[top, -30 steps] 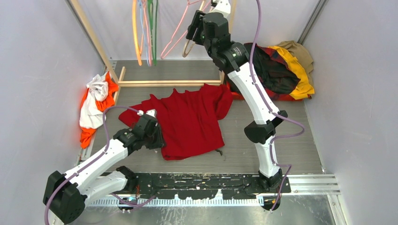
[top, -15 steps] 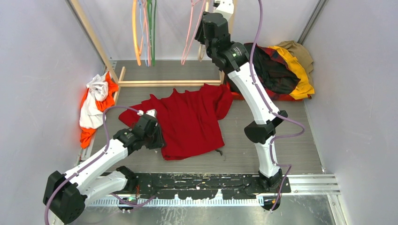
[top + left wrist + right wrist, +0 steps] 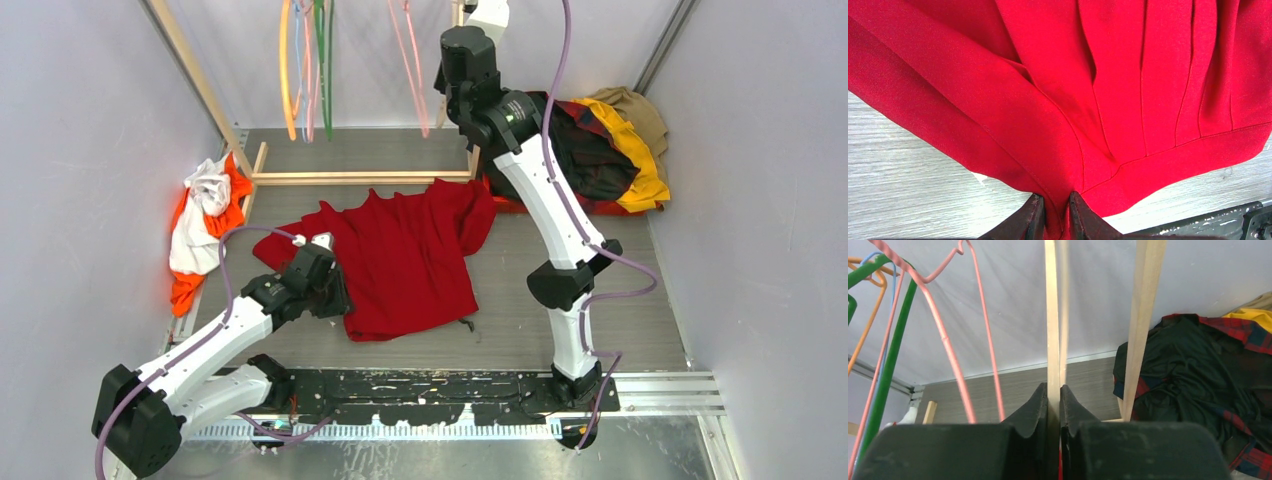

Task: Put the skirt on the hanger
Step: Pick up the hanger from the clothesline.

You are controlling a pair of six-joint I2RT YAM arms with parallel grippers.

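Clock positions are read on the top view, 12 o'clock being away from the arm bases. At 9 o'clock an orange-and-white cloth heap (image 3: pixel 203 230) lies against the left wall (image 3: pixel 80 150). The left gripper (image 3: pixel 1055 199) sits at the 8 o'clock corner of the skirt (image 3: pixel 405 265), its fingers (image 3: pixel 1030 220) partly open around a fold of red fabric at the edge of a plain band. The skirt lies flat at the table's centre. The band is on its 6 o'clock side and the pleats run from there toward 12 o'clock. Its widest spread runs about 8 to 2 o'clock, with the uneven far edge near the wooden rack (image 3: pixel 360 178). Above the rack, at 11 to 12 o'clock, hang an orange hanger (image 3: pixel 287 70), a green hanger (image 3: pixel 322 60) and a pink hanger (image 3: pixel 412 70). The right gripper (image 3: pixel 1054 390) is raised at 12 o'clock, fingers closed on the hanger (image 3: pixel 1050 315). The hanger shows edge-on as a cream strip, its long axis running straight up from the jaws and out of the wrist view. I cannot tell which way its hook points. Just right of it stands a wooden post (image 3: pixel 1143 315). At 2 o'clock lie a dark plaid shirt (image 3: pixel 590 150) and a yellow garment (image 3: pixel 632 150). The table (image 3: pixel 640 330) is grey wood-grain with a black rail (image 3: pixel 430 385) at 6 o'clock. Pale plain walls enclose three sides.
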